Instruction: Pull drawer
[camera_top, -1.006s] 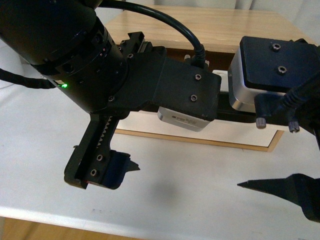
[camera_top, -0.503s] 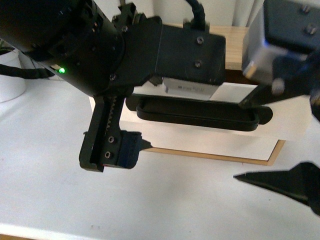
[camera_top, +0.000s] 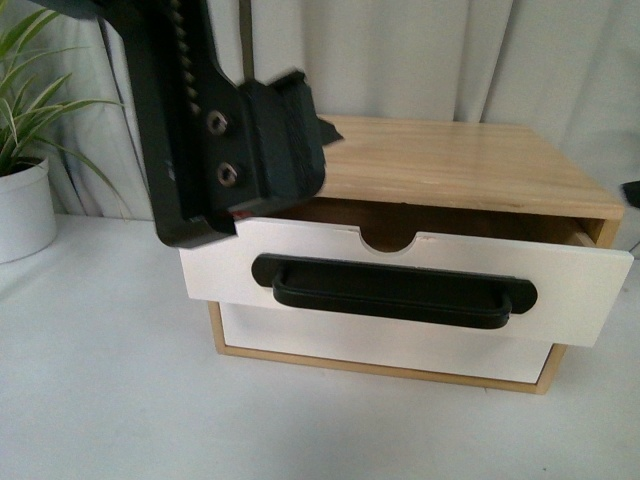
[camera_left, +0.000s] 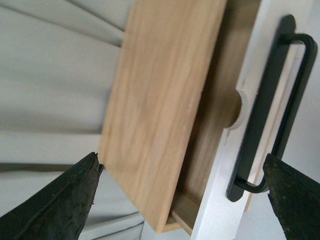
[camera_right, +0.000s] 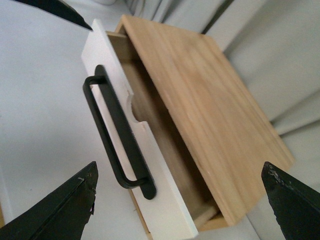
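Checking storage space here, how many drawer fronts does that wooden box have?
2. The upper drawer, with the black bar handle, stands partly pulled out. The plain lower drawer front sits closed beneath it. None looks hidden.

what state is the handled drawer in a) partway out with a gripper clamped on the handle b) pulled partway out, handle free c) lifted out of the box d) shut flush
b: the drawer front juts out from the wood box with a shadowed gap behind it, and nothing touches its black handle.
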